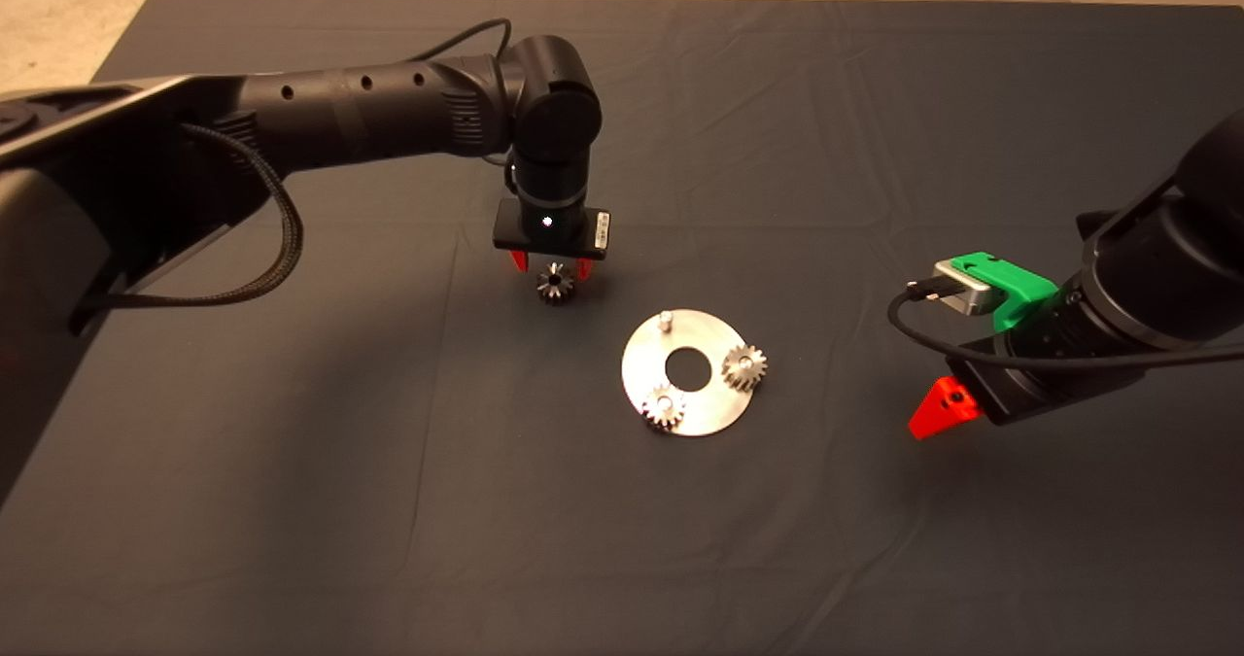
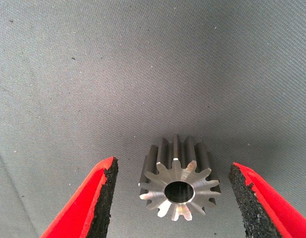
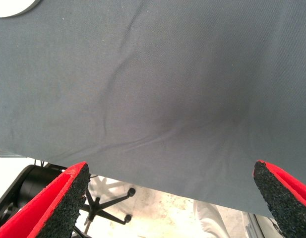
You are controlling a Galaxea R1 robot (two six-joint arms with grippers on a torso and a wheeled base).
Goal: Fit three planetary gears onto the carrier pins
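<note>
- In the head view, nearest to the camera is the left arm, a thick black arm that reaches in from the left edge over the dark mat on the counter.
- Its end points straight down, and the left claw hangs just over a loose gear that lies on the mat, up and to the left of the disc.
- The silver disc lies flat near the middle of the mat. Two planetary gears sit on its pins: one gear at the lower left and one gear at the right.
- The third pin, at the upper left of the disc, stands bare.
- The right claw waits at the right side, well apart from the disc, and only one red finger of it shows there.
- In the left wrist view, the loose gear stands between the two red fingers, with its centre hole turned to the camera.
- The left claw is spread. There is a gap on each side of the gear, and the black pads do not touch the teeth.
- In the right wrist view, the right claw is spread wide and holds nothing.
- Behind it there is only the mat, a small bit of the disc's edge in one corner, and the pale floor beyond the mat, with the wheeled base of a chair.
</note>
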